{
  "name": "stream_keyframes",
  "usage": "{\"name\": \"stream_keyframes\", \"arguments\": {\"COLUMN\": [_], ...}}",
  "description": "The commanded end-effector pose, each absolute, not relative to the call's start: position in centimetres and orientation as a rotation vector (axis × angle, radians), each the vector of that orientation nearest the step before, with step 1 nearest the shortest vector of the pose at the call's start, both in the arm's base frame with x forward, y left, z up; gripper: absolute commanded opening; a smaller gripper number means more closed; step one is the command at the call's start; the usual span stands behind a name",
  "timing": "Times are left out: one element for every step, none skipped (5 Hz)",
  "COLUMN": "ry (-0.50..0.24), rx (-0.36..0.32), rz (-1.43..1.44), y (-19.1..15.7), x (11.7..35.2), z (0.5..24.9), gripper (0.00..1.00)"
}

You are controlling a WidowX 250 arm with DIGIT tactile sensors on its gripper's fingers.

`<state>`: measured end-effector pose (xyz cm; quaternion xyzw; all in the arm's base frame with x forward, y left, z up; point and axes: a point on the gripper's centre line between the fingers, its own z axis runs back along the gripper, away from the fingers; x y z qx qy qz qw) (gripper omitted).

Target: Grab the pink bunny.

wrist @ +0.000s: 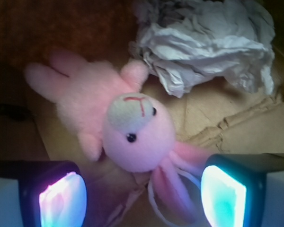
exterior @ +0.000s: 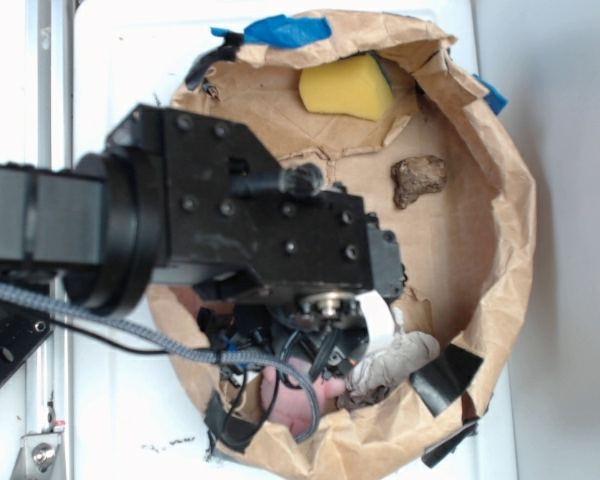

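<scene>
1. From the wrist view, the pink bunny [wrist: 128, 127] lies face up on brown paper, its long axis running diagonally: legs at upper left, ears trailing to lower right.
2. It is soft, fuzzy plush with a pale muzzle and dark bead eyes.
3. The fingers [wrist: 142, 196] hang spread wide, one on each side of the head and ears, holding nothing.
4. Just beyond the bunny's raised arm sits a wrinkly grey-white paper wad [wrist: 203, 42].
5. In the exterior view, a blocky yellow sponge [exterior: 346, 86] rests well apart in the crumpled paper nest [exterior: 500, 230].
</scene>
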<state>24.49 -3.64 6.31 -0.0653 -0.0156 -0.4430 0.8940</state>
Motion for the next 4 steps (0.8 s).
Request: {"name": "stream_keyframes", "arguments": {"ry": [-0.089,-0.069,-0.030,-0.030], "rx": [-0.135,-0.154,-0.136,-0.128], "rz": [-0.914,-0.913,-0.905,-0.868], "y": [-4.4,-4.8,-5.4,-5.5], "x": [25.7,26.4,26.7,26.3], "z": [6.2,4.5,3.1,3.0], "gripper": [1.00,1.00,1.00,0.00]}}
